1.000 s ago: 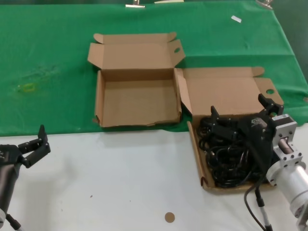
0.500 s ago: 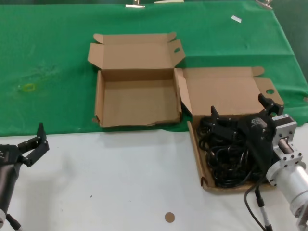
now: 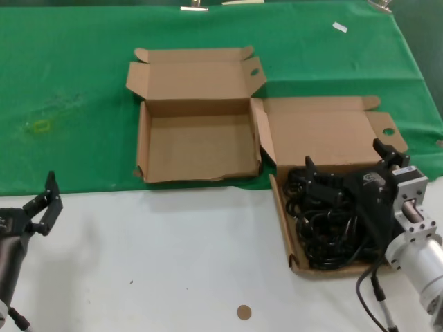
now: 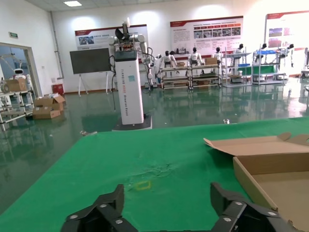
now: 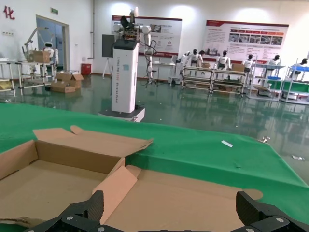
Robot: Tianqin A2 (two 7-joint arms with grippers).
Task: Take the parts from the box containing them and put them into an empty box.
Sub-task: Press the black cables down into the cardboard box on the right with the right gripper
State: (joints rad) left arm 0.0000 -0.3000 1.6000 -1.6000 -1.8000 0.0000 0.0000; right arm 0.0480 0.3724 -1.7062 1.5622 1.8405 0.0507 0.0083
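Currently, left gripper (image 3: 43, 200) is closing in the air at the near-left table edge, fingers spread. Empty box (image 3: 197, 149) lies open on green cloth (image 3: 69, 83). Right gripper (image 3: 349, 166), jaws wide apart, hovers over power cords (image 3: 325, 225) inside right-hand box (image 3: 325, 128).

Shallow brown cardboard box holding black coiled power cords (image 3: 325, 228): near right corner and right wall hidden behind the right gripper (image 3: 349, 173) and its silver wrist. Individual cord bundles run together; count cannot be told. Left gripper (image 3: 43, 207): arm cut off by the head view's lower left edge. Both wrist views cut each gripper's finger bases at the frame edge. Tiny white scrap (image 3: 339, 27) on green cloth: too small to identify.
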